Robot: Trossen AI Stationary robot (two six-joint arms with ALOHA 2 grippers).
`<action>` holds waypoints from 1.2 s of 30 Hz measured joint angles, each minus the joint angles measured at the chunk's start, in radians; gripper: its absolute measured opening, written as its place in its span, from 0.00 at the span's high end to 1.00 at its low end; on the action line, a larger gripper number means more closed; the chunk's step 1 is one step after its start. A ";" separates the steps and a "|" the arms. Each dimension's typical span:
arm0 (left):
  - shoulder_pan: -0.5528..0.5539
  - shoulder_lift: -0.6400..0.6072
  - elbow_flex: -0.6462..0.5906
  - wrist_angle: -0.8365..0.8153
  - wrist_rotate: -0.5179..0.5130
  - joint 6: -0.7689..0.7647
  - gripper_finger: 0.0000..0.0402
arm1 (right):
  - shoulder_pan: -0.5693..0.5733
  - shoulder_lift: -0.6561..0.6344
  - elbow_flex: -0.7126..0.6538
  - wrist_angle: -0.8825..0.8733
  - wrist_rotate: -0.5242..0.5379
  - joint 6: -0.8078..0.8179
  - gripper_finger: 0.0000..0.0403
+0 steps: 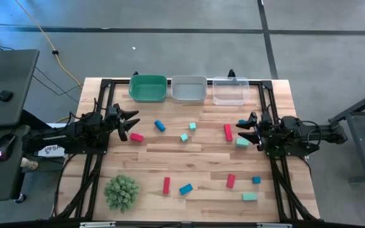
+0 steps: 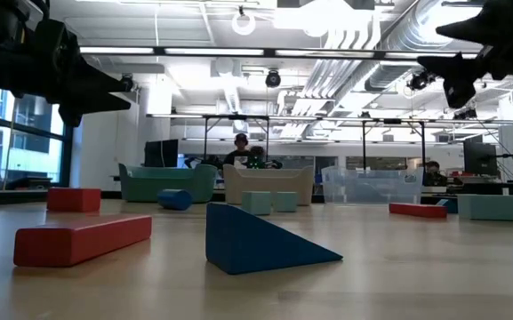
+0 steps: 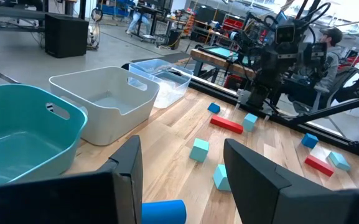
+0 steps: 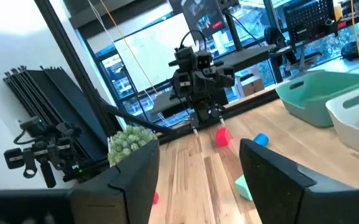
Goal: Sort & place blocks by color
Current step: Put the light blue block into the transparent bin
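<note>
1. So far we judge the sorting has not begun: the green bin (image 1: 148, 88), the grey bin (image 1: 188, 88) and the clear bin (image 1: 228, 90) stand in a row at the far edge of the table (image 1: 195, 158), and we see no block in any of them.
2. We count the blocks scattered across the wood: a red block (image 1: 136, 137) and a blue block (image 1: 160, 125) near the left arm, two small teal cubes (image 1: 185, 137) mid-table, a red bar (image 1: 228, 132) and a teal block (image 1: 242, 142) near the right arm, and more red, blue and teal pieces along the near half.
3. Our left gripper (image 1: 130, 122) hovers at the left side of the table, just beside the red block; its fingers stand apart and carry nothing, with the blue block showing between them in its wrist view.
4. Our right gripper (image 1: 245, 130) hangs at the right side, jaws likewise spread and empty, just beside the teal block and the red bar.
5. We take the step in hand to be the first pick.
6. Next, we think, each claw must descend over its nearest block, straddle it, close, then carry it to a bin chosen for that colour.
7. We would steer clear of the green spiky ball (image 1: 121, 192), which is no block.
</note>
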 joint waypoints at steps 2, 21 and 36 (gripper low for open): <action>0.000 0.000 0.000 0.000 0.000 0.000 0.63 | 0.000 0.000 0.032 -0.035 0.000 -0.023 0.47; 0.000 0.000 0.000 0.000 0.000 0.000 0.63 | 0.000 0.131 0.404 -0.265 0.106 -0.203 0.47; 0.000 0.000 0.000 0.000 0.000 0.000 0.63 | 0.000 0.625 0.813 -0.584 0.231 -0.311 0.47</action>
